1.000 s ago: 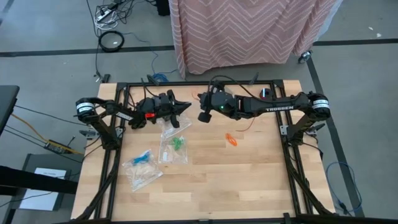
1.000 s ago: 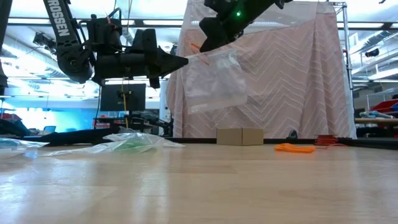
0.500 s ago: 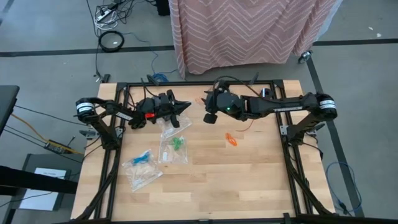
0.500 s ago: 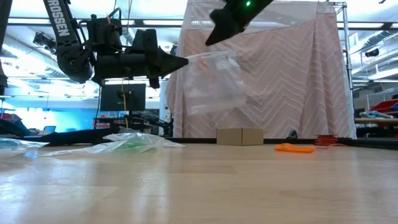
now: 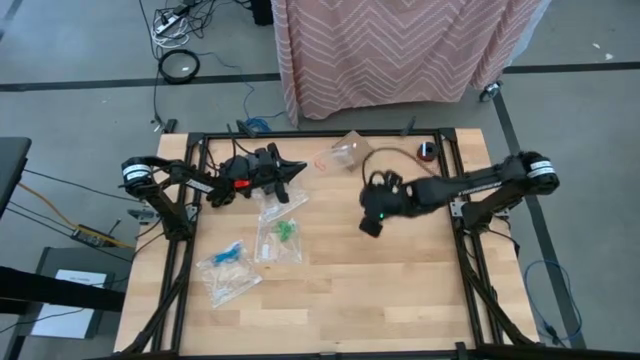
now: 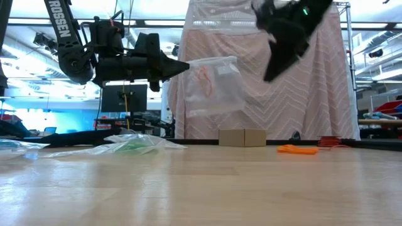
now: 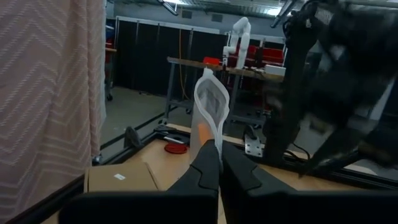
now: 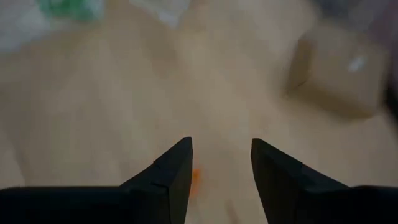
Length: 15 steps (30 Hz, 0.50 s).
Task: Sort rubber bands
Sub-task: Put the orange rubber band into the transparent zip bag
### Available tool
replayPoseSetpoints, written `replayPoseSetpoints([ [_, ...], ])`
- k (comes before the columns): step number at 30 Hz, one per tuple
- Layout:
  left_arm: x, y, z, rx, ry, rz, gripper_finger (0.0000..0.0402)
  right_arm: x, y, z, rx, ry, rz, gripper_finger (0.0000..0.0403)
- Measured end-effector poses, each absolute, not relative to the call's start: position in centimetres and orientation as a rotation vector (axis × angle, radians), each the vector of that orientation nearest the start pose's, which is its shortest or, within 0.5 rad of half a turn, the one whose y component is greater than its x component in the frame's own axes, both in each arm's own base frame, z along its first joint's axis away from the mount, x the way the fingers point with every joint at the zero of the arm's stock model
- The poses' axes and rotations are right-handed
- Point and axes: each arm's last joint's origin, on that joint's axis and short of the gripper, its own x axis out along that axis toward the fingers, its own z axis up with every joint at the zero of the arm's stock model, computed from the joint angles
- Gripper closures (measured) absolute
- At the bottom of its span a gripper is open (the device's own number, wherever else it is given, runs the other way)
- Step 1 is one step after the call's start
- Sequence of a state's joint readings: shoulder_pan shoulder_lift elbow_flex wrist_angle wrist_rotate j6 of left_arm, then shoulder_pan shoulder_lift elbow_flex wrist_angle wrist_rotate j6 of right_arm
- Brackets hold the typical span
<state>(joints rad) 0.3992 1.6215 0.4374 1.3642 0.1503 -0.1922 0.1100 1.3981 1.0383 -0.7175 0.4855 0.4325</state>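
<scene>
A clear zip bag [image 6: 217,85] with orange rubber bands [image 6: 204,76] inside hangs in the air over the table's far middle, and my left gripper [image 5: 298,171] is shut on it. More orange rubber bands [image 6: 298,149] lie loose on the wooden table, right of centre. My right gripper [image 5: 370,226] hovers above them, tipped downward and open. Between its fingers in the right wrist view [image 8: 221,163] an orange band [image 8: 195,177] shows far below. The right gripper touches nothing. My left gripper pinches the bag's top edge at one corner [image 7: 211,144] between its two fingers. The fingers come level from the table's left. The bag [image 7: 211,106] sticks out past the fingertips, lifted clear of the table, standing on edge with its body drooping below the held corner.
A bag with green bands [image 5: 283,235], a bag with blue bands [image 5: 228,262] and another clear bag [image 5: 277,206] lie left of centre. A small cardboard box [image 6: 243,137] stands at the far edge. A pink cloth [image 5: 400,50] hangs behind the table.
My right gripper has let go of an orange band in the bag and opened. It has swung toward the table's right and near side, sunk, and tipped downward over the loose orange bands. The bag stays aloft in my left gripper alone.
</scene>
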Motion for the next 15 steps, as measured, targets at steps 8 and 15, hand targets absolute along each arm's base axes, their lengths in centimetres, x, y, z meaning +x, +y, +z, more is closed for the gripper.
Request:
replayPoseSetpoints([
  [8, 25.6, 10.2, 18.0, -0.167, -0.193, 0.196, 0.0396, 24.3, 2.2, 18.3, 0.231, 0.981, -0.617, 0.025],
  [15, 25.6, 10.2, 18.0, -0.169, -0.189, 0.194, 0.0396, 23.2, 2.1, 15.1, 0.347, 0.916, -0.599, 0.025],
])
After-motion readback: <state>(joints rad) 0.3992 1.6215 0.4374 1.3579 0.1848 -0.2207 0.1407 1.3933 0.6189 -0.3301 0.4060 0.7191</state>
